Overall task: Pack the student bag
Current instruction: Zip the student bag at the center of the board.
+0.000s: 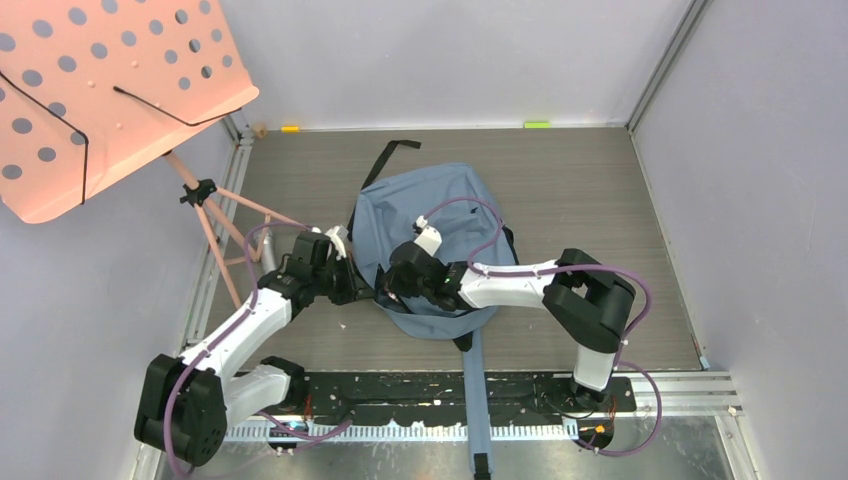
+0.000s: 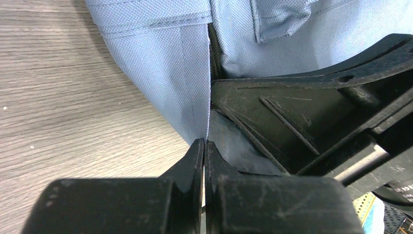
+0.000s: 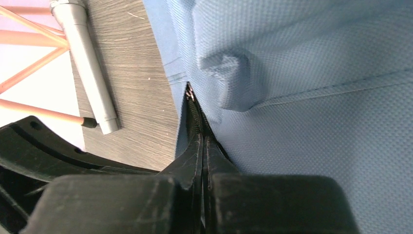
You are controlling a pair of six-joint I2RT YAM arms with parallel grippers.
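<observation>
Over on the far left a pink music stand [image 1: 110, 95] leans above the table [image 1: 600, 200], its legs splayed close to the left arm. That arm reaches forward and bends right at the elbow. The left gripper [image 2: 204, 146] has its jaws pressed together, pinching the stitched fabric edge just beside the zipper [image 2: 213, 53].

The student bag [image 1: 440, 215] lies flat in the middle of the table, one long blue strap [image 1: 476, 400] trailing near across the base rail. It looks soft and limp, and probably light. I'd expect it to sag and fold rather than hold its mouth open, so each side of the opening likely needs its own hold. The doubled seam along the zipper seems the best place to grip, since loose cloth elsewhere would just bunch up.

From the right, the other arm folds low across the bag, forearm pointing left. The right gripper [image 3: 201, 141] is closed too, nipping the bag's lip at the zipper, almost nose to nose with its partner at the bag's near left edge.
</observation>
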